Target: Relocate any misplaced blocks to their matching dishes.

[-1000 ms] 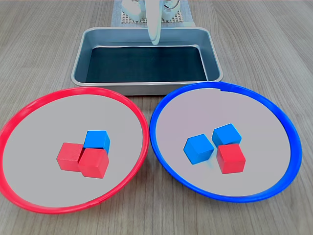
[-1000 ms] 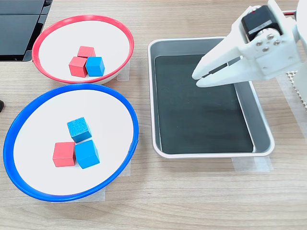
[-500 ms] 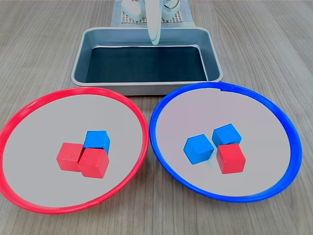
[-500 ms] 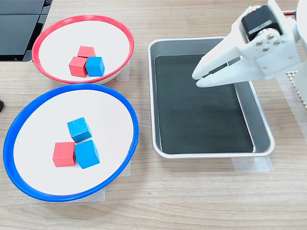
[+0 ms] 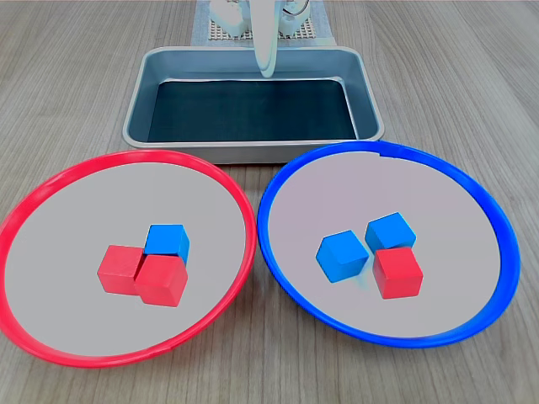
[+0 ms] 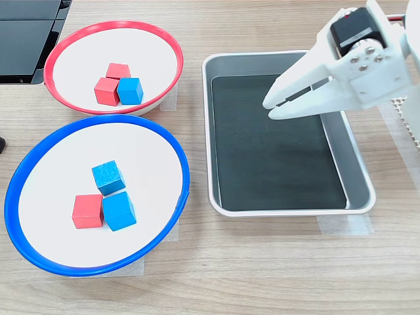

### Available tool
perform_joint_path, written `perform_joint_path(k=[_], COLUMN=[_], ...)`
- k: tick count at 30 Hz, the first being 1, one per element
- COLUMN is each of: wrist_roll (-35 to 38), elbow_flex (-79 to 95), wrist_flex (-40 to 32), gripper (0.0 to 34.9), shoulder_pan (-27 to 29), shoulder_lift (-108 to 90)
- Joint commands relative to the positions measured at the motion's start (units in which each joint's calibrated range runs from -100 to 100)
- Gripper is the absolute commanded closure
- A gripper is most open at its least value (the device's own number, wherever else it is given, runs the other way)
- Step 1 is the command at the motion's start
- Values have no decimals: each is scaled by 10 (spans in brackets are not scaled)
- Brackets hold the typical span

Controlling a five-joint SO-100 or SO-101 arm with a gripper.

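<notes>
The small matte blue cube sits in the round shallow plate with the red rim, touching two red cubes of the same kind, one on the first exterior view's left and one nearer that camera. In the second exterior view the same blue cube lies on the right of the red pair.

The small matte red cube lies in the round shallow plate with the blue rim, pressed against one blue cube and just beside another.

Both plates rest side by side on the pale wood-grain table. Next to them stands the rectangular grey metal tray with a dark bottom.

My white plastic gripper hangs above that tray, well apart from every cube, its jaws nearly closed with only a thin slit between them, and it grasps nothing.
</notes>
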Motion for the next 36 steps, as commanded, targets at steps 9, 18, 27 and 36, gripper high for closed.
perform_joint_path(k=[9,18,27,36], wrist_roll=[33,141,277,416], elbow_flex=[-226,-462,-674,-841], wrist_flex=[8,18,36,72], gripper=[346,346,346,346], shoulder_pan=[-7,10,47,78], shoulder_lift=[218,460,695,867])
